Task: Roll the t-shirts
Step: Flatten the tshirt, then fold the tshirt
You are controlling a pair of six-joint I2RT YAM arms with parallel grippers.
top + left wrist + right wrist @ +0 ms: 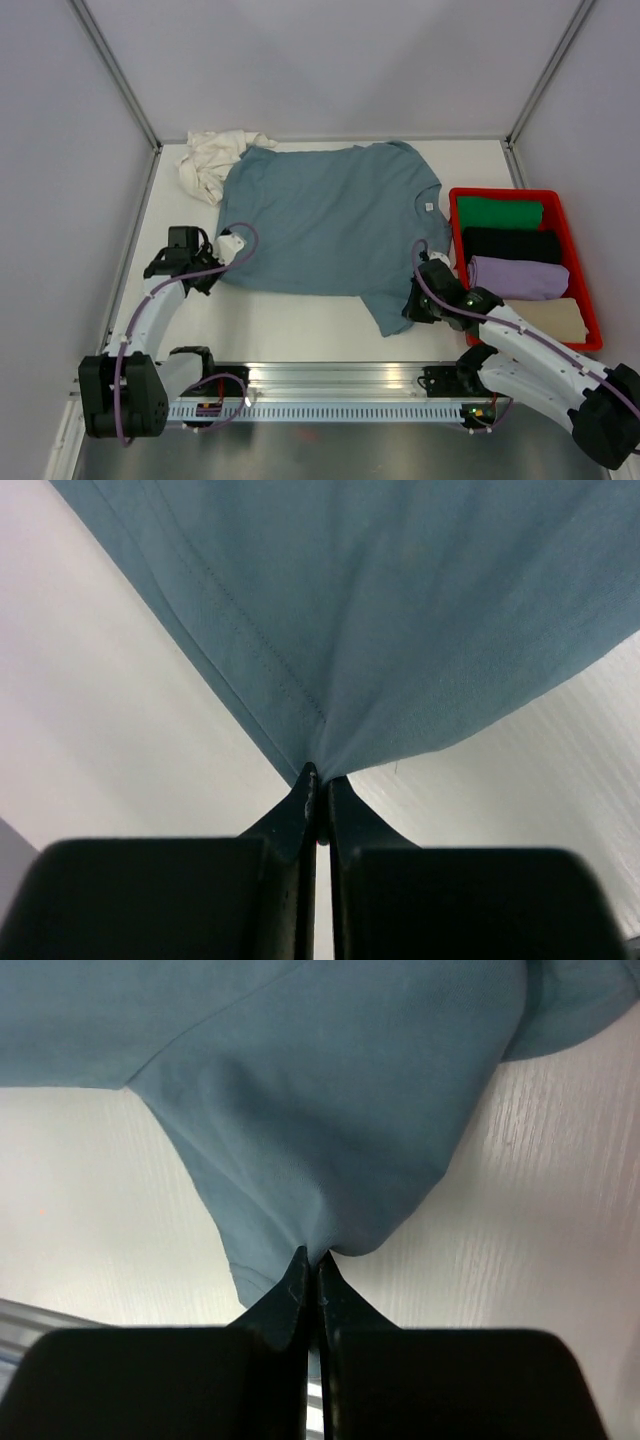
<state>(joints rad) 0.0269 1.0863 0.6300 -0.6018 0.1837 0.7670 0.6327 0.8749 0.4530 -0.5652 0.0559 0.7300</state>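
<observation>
A dusty blue-grey t-shirt (335, 220) lies spread flat across the middle of the table, neck towards the right. My left gripper (226, 262) is shut on its near left hem corner, and the cloth (400, 620) fans out from the pinched fingertips (322, 776). My right gripper (412, 305) is shut on the near right sleeve, with the fabric (330, 1110) bunched at its tips (311, 1257). A crumpled cream-white t-shirt (212, 160) lies at the back left, touching the blue one's edge.
A red crate (456, 215) stands at the right and holds several rolled garments: green (500, 212), black (512, 244), lilac (518, 277) and beige (555, 316). White walls enclose the table (290, 325). A metal rail (330, 385) runs along the near edge.
</observation>
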